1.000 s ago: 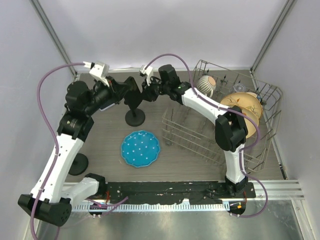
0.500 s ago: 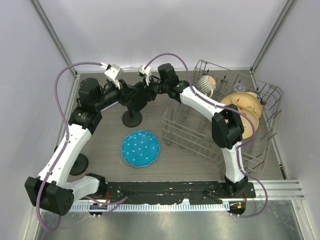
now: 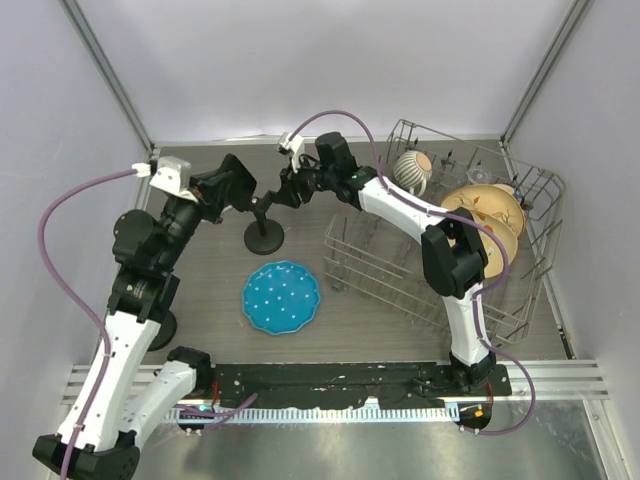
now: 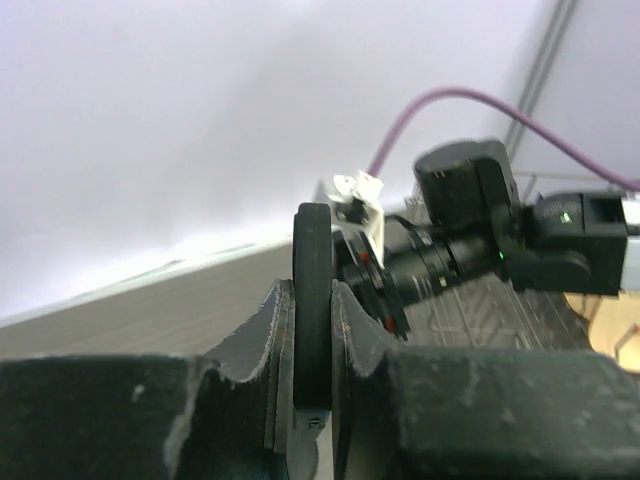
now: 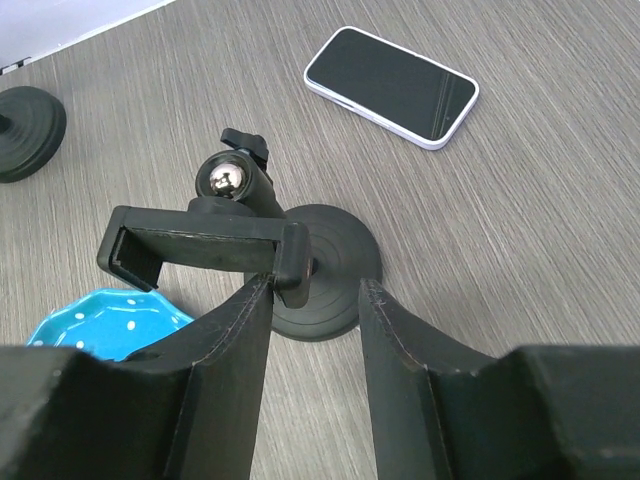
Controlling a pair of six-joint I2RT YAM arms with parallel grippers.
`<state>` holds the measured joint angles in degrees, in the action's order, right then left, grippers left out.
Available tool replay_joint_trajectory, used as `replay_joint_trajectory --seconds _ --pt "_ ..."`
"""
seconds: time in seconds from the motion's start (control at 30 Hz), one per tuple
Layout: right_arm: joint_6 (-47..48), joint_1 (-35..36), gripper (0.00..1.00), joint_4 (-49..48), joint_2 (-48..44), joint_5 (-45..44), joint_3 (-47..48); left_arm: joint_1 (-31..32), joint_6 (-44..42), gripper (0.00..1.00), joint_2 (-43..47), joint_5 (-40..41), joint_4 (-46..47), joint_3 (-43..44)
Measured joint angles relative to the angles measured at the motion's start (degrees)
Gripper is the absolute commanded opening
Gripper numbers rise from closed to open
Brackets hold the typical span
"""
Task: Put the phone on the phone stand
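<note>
a phone [image 5: 390,85] lies flat and screen-up on the table [image 5: 540,260], untouched and well apart from the stand, while two arms hang over the far end. nearest the onlooker sits a blue dish [image 3: 281,297]. just beyond it the stand [image 5: 330,240] rests on its round base, its cradle [image 5: 190,247] tipped level below a chrome ball joint [image 5: 228,178]. the right gripper [image 5: 313,288] hangs over the base with fingers spread, pinching nothing, one finger just beside the cradle's end. farther left, raised off the table, the left gripper [image 4: 312,292] is pressed together on a dark slab [image 4: 312,250] seen edge-on; what that slab is cannot be told. from above, the phone is hidden under the left arm.

the step in hand looks like readying the stand. done well, that would mean turning the cradle so its lips open upward, with one arm bracing the base so it does not skate. a phone would best be lowered squarely between the lips, since a skewed entry could tip the stand. no brand or label can be read: the screen is dark, and a small mark low on the slab is too small to make out.
</note>
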<state>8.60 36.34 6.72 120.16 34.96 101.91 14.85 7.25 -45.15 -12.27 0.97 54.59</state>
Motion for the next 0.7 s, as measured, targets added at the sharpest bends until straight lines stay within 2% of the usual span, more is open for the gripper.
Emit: replay_joint_trajectory --seconds 0.17,0.37,0.47,0.53,0.57,0.7 --pt "0.0 0.7 0.44 -0.3 0.0 -0.7 -0.6 0.0 0.1 0.0 1.6 4.2 1.8 -0.4" --pt "0.0 1.4 0.34 -1.2 0.0 -1.0 -0.6 0.0 0.6 0.0 -0.5 4.0 1.7 -0.6" --pt "0.1 1.6 0.24 -1.5 0.1 -1.0 -0.5 0.0 1.2 0.0 -1.7 2.8 1.4 -0.6" --pt "0.1 1.6 0.05 -1.6 0.2 -0.9 -0.5 0.0 1.4 0.0 -2.4 1.2 1.4 -0.6" --pt "0.4 1.6 0.01 -1.7 0.2 -0.8 -0.5 0.0 1.5 0.0 -2.8 0.4 1.3 -0.6" --pt "0.8 1.6 0.01 -2.4 0.7 -0.5 -0.4 0.0 1.6 0.0 -4.7 -5.0 1.3 -0.6"
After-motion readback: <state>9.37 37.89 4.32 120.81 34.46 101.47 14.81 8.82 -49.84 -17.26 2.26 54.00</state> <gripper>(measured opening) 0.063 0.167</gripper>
